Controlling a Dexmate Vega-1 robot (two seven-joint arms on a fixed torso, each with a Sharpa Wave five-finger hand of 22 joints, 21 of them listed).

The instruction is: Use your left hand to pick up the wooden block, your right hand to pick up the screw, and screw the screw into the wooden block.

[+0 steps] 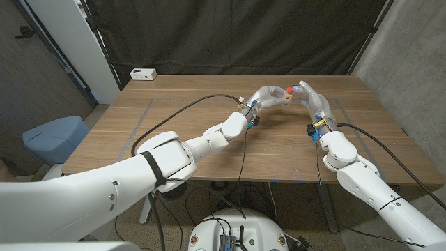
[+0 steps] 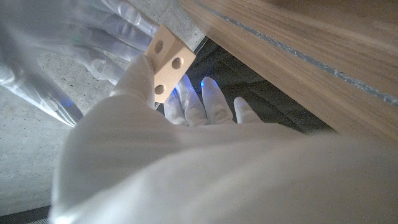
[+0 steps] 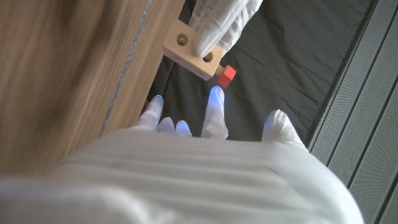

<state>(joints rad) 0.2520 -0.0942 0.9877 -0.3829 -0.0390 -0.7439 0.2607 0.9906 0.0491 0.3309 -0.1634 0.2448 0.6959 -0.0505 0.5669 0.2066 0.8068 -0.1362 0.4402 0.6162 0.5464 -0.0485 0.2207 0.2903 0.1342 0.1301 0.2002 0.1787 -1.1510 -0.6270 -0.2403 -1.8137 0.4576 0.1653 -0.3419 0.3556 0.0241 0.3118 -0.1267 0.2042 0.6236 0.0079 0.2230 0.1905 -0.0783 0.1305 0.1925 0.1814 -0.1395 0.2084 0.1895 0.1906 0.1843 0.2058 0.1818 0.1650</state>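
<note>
Black curtains hang behind the wooden tabletop [image 1: 209, 129], where a white power strip [image 1: 143, 73] sits at the far left corner. Over the far middle, my left hand [image 1: 263, 96] grips the wooden block [image 1: 286, 99] (holes visible in its faces). The red-headed screw [image 1: 290, 90] sticks in the block. My right hand [image 1: 311, 97] has its fingers [image 3: 216, 102] spread, one fingertip just beside the screw's head.

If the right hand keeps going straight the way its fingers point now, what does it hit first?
Most likely the red screw sticking out of the wooden block, just beyond the right hand; the left hand holds that block. Depth is uncertain.
</note>
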